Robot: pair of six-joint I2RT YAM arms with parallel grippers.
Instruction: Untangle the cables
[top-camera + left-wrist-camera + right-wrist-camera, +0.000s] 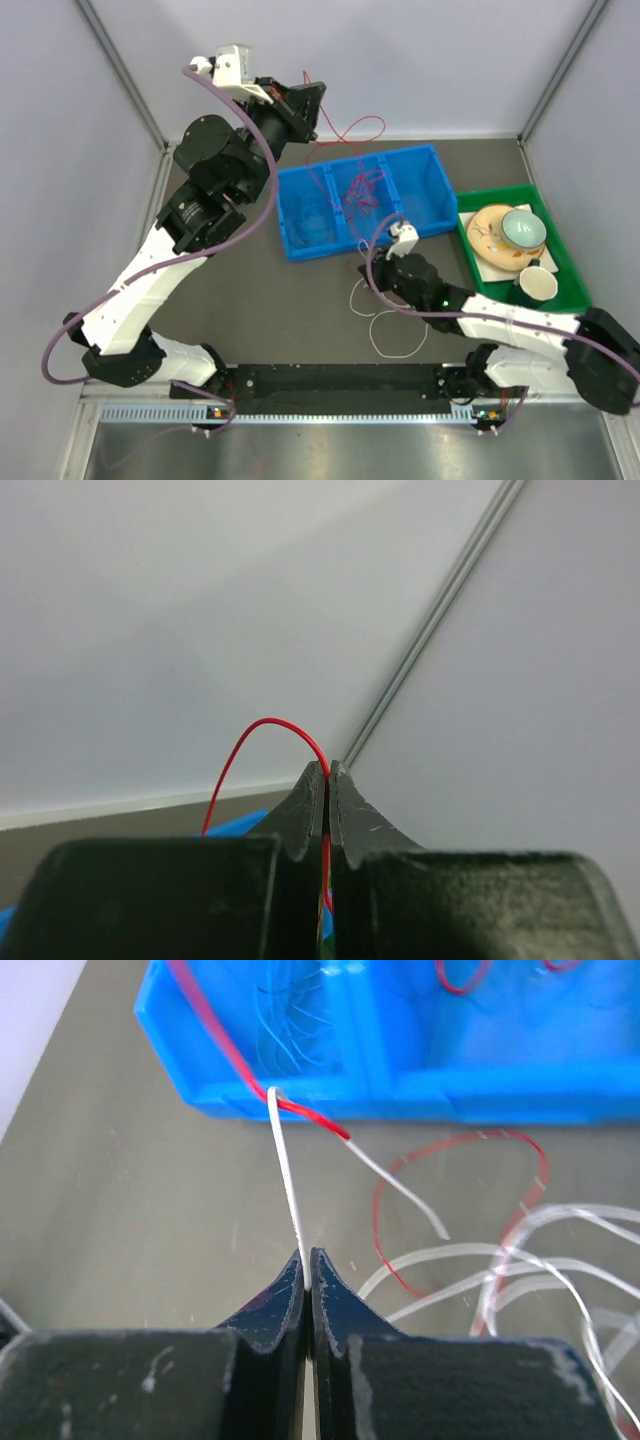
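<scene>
My left gripper [314, 118] is raised high at the back wall, shut on a red cable [250, 742] that arcs out of its tips [328, 770]. This red cable [352, 135] hangs in loops down into the blue bin [425, 165]. My right gripper [370, 268] is low over the table just in front of the bin, shut [307, 1258] on a white cable [285, 1160]. That white cable rises to the bin's front wall [400, 1085], where a red strand [300, 1112] crosses it. More white loops [395, 325] lie on the table. Thin blue cables [312, 222] rest in the bin's left compartment.
A green tray [575, 270] at the right holds a plate, a pale blue bowl [523, 228] and a cup [538, 284]. Grey walls close in the left, back and right sides. A faint red loop [460, 1200] lies among the white loops in front of the bin.
</scene>
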